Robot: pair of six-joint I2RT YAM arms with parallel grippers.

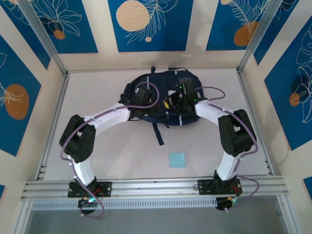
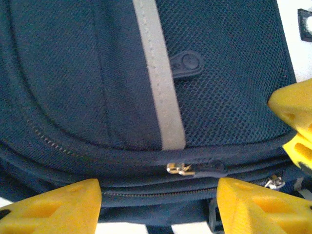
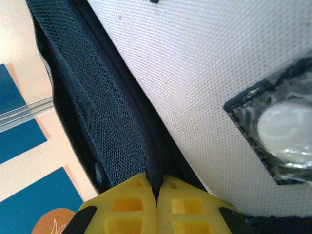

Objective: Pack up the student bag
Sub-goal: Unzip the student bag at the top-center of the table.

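Pinching a dark fabric edge of the student bag [image 3: 112, 136] - the right end effector [image 3: 158, 187] is clamping it, fingers pressed together with the cloth running in between. The left end effector [image 2: 158, 197] is hanging released over the bag's front, fingers spread wide either side of the zipper pull [image 2: 180, 169], gripping nothing.

Risks, my read:
- The pinch is sitting right at the fingertips, so on a lift the fabric could be slipping out.
- If that zip is closed, limp cloth is going to drag the whole bag instead of opening it.
- Both end effectors are working close together, so a collision is possible.

Bag is lying flat at 12 o'clock on the tabletop [image 1: 92, 92], well apart from the pale blue square [image 1: 177, 160] at its 6 o'clock. It's showing navy mesh and a grey stripe [image 2: 161, 87], and the zipper tracks are looking shut.
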